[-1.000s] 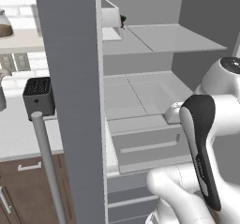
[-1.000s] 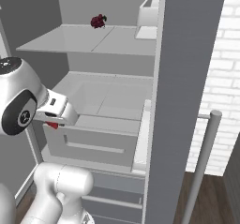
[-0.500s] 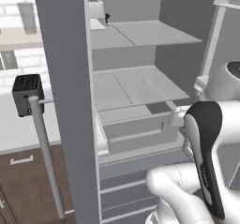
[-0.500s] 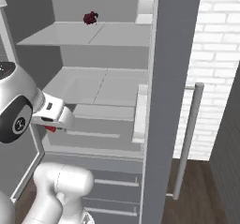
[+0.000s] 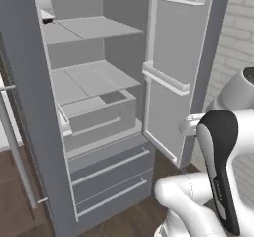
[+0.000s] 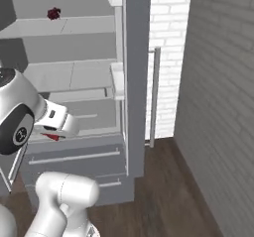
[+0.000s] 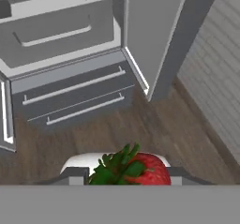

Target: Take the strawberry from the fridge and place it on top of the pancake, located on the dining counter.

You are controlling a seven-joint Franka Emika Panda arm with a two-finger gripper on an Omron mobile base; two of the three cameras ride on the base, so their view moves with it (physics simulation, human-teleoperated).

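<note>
1. Hand view: the strawberry [image 7: 140, 170] sits between the two dark finger tips of the tool [image 7: 127, 175], at the bottom of the picture.
2. The strawberry is bright red and rounded, with a ragged green leaf crown on its left side in this view.
3. The tool is partly closed, one finger on each side of the strawberry, gripping it.
4. Right base view: a small red patch of the strawberry [image 6: 52, 136] shows under the white wrist, in front of the fridge [image 6: 136, 82] at the level of the lower bin.
5. The strawberry is held outside the fridge, above the dark wood floor [image 7: 140, 124].
6. Surroundings: the fridge doors stand open. The right door [image 5: 173, 72] carries pale door racks and stands between the interior and the brick wall [image 6: 218, 107].
7. Inside are pale grey shelves [image 5: 89, 80], a pulled-out bin [image 5: 94, 114] and, below it, two drawers [image 5: 109, 176] with bar handles.
8. A dark maroon lumpy item [image 6: 53, 14] lies on the upper shelf, well apart from the strawberry.
9. A long vertical handle [image 6: 155, 97] runs down the door edge.
10. Writing: a small mark on the arm's dark joint cover is too small to read.
</note>
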